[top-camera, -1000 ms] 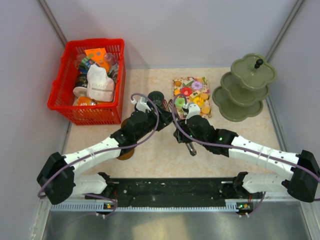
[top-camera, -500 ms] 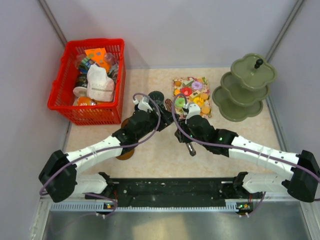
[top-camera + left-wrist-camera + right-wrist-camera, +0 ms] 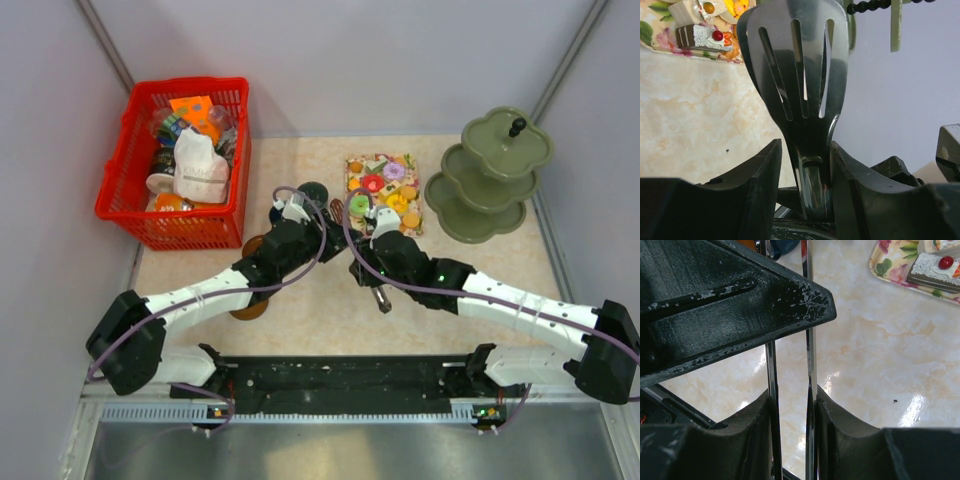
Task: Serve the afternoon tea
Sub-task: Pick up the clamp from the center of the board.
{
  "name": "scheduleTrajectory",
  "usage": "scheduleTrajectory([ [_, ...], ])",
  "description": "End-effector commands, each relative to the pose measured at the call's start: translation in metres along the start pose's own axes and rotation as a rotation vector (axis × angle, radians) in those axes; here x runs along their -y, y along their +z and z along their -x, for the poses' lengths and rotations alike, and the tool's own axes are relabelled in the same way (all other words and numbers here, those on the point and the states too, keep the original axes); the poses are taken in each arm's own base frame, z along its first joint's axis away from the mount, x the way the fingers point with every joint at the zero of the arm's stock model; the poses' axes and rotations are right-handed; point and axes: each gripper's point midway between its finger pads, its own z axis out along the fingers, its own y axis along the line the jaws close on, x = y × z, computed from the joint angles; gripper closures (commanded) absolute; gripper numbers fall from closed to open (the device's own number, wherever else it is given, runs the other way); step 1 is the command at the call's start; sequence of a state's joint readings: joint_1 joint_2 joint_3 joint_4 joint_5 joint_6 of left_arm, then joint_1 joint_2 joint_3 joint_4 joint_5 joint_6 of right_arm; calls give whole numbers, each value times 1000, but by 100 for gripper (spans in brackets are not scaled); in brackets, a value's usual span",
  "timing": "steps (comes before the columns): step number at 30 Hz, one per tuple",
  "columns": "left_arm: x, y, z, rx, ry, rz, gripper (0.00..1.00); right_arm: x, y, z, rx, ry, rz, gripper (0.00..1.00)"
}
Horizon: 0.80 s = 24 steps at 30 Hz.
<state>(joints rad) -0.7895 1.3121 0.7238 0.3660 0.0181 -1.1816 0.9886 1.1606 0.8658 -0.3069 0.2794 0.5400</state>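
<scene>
The thin metal tongs [image 3: 800,65] stand between both grippers at the table's middle. My right gripper [image 3: 792,400] is shut on the tongs' two arms [image 3: 811,360], one strip against each finger. My left gripper [image 3: 806,150] is closing on the neck below the slotted head, edgewise. In the top view the two grippers meet, left gripper [image 3: 322,232] and right gripper [image 3: 366,262]. Toy pastries lie on a floral tray [image 3: 382,190]. A dark-green mug [image 3: 313,192] stands behind the left gripper. The olive three-tier stand [image 3: 490,175] is at the far right. Two brown saucers [image 3: 250,243] [image 3: 248,308] are partly hidden under the left arm.
A red plastic basket [image 3: 180,160] full of mixed clutter fills the far left corner. Grey walls close the table on three sides. A white-iced cake slice [image 3: 700,36] lies at the tray's near edge. The tongs' hinge end [image 3: 383,298] sticks out toward the table's front.
My left gripper has shifted only slightly at the tongs and its jaws have come closer together on them. The right arm has barely moved.
</scene>
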Motion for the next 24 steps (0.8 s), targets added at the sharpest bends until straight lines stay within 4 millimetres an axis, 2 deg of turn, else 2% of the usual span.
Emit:
scheduleTrajectory([
  [1,34,0,9,20,-17,-111,56,-18,-5,17,46,-15,49,68],
  [5,34,-1,9,25,-30,-122,67,-19,-4,17,45,-18,50,68],
  [9,37,-2,8,23,-33,-139,85,-20,-4,17,42,-22,56,68],
  [13,37,-3,9,31,-42,-155,98,-20,-6,19,48,-19,55,69],
  [19,35,-3,8,32,-55,-166,100,-24,-7,22,48,-16,71,69],
  [24,40,-4,6,26,-67,-194,100,-27,-3,20,29,-27,74,57],
])
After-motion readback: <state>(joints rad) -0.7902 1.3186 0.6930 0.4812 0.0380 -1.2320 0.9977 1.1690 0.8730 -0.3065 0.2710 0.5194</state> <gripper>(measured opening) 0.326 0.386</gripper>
